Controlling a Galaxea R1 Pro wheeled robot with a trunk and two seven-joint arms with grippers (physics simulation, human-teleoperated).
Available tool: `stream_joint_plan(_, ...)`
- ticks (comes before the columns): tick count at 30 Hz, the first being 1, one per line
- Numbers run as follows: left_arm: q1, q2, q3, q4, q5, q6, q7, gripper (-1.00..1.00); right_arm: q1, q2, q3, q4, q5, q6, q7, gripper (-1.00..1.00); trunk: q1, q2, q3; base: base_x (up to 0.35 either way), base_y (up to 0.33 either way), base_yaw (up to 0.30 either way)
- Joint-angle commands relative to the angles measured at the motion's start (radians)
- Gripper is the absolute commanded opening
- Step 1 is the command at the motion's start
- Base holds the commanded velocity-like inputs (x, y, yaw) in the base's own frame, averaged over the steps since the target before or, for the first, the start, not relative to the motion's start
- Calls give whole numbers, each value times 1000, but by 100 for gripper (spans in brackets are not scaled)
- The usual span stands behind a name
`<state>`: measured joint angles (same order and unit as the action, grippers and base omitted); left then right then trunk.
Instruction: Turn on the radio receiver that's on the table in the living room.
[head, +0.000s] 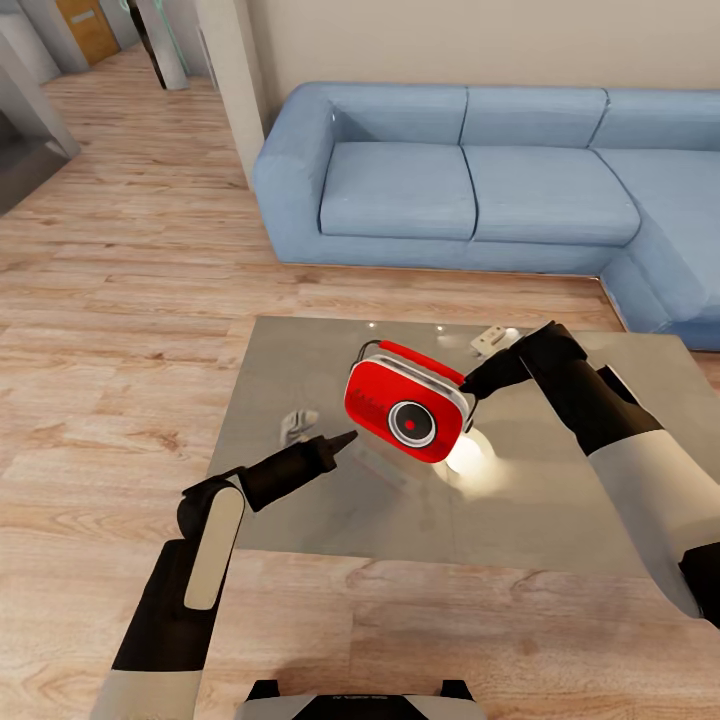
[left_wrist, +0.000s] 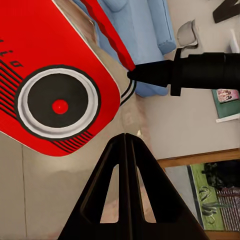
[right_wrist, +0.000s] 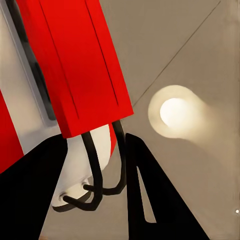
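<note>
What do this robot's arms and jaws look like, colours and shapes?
Both arms have pale cream-white shells with glossy black joints and wrists. The left gripper and right gripper are black and taper to points; the fingers are triangular with cut-out slots.

Blue sectional sofa (head: 480, 180) against a beige wall (head: 480, 40).
Light wood plank floor (head: 120, 290) spreads before the sofa.
</note>
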<state>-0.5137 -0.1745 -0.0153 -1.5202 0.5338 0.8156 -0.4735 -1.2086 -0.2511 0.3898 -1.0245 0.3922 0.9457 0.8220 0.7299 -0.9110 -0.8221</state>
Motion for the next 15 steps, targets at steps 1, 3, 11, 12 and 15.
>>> stream_joint_plan(1,0,0,0,0,0,0,0,-100,0,0,0,0,-7,2,0,-100,0,0,0,0,0,0)
stream_joint_plan(3,0,0,0,0,-1,0,2,-100,0,0,0,0,-7,2,0,-100,0,0,0,0,0,0)
stream_joint_plan(11,-71,0,0,16,9,2,134,-100,0,0,1,0,-7,2,0,-100,0,0,0,0,0,0)
stream_joint_plan(12,-82,0,0,21,12,2,146,-100,0,0,1,0,-7,2,0,-100,0,0,0,0,0,0)
stream_joint_plan(15,-115,0,0,73,24,-4,161,-100,0,0,1,0,-7,2,0,-100,0,0,0,0,0,0)
